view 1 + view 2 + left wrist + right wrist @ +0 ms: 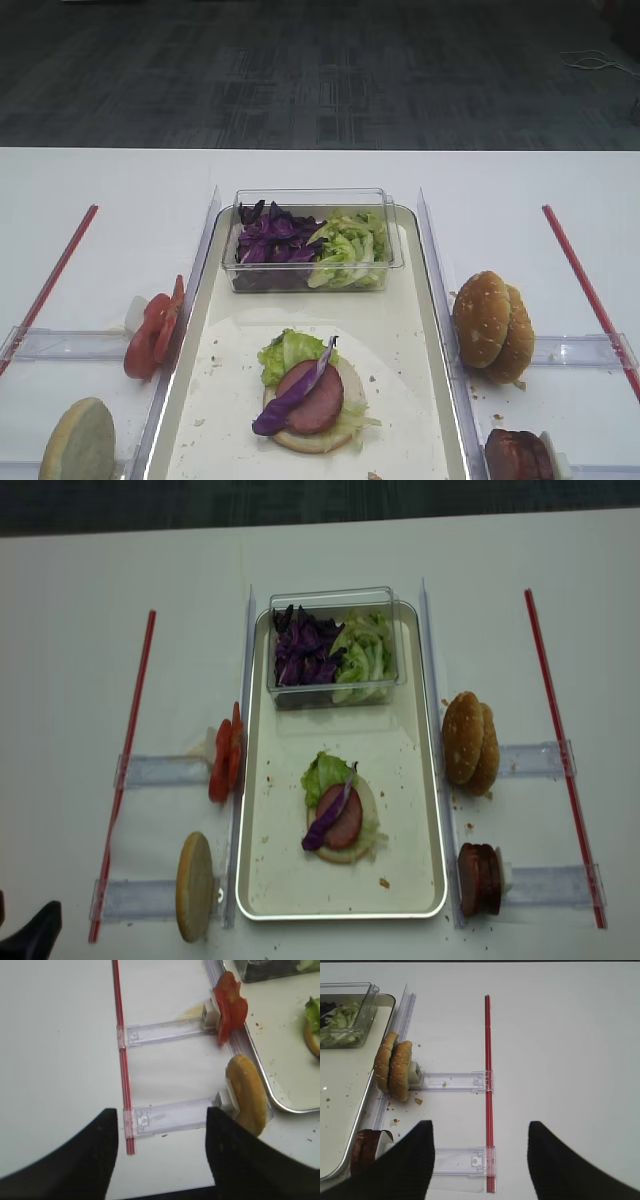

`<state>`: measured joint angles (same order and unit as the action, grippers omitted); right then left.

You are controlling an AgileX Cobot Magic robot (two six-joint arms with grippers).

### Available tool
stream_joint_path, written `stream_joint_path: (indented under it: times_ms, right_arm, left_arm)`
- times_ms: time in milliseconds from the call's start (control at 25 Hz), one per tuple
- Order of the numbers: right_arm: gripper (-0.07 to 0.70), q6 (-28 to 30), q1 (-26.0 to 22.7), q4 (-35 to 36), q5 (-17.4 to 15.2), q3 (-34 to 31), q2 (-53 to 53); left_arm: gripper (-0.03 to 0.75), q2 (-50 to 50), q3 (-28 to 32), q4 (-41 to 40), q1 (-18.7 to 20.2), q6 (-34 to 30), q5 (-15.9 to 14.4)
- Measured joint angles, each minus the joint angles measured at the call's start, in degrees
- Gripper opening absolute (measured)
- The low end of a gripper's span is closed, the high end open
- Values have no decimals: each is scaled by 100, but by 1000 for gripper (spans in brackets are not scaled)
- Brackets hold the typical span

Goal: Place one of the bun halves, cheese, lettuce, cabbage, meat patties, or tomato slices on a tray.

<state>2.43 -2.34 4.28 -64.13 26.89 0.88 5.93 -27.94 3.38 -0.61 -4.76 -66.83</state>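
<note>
Tomato slices (230, 1007) beyond left end effector (161, 1152)

The tray (258, 880) has a shiny metallic rim and a matt cream bed. The box (310, 203) of leaves is clear glossy plastic, as are the holders (452, 1080). The surface (560, 1040) is smooth matt white. The bun halves (482, 318) have a speckled, rough crust.

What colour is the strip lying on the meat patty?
Deep purple cabbage strip; clearest in exterior high.
</note>
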Motion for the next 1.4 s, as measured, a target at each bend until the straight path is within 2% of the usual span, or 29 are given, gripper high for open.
stream_joint_path:
  times_ms: [360, 720, 1400]
  right_arm:
    - [419, 0, 0, 0, 0, 0, 0]
    - [417, 0, 0, 0, 0, 0, 0]
    - [416, 0, 0, 0, 0, 0, 0]
  left_arm:
    - [398, -657, 0, -11, 0, 158, -46]
    - [398, -679, 0, -182, 0, 525, -56]
    - [398, -679, 0, -207, 0, 586, -56]
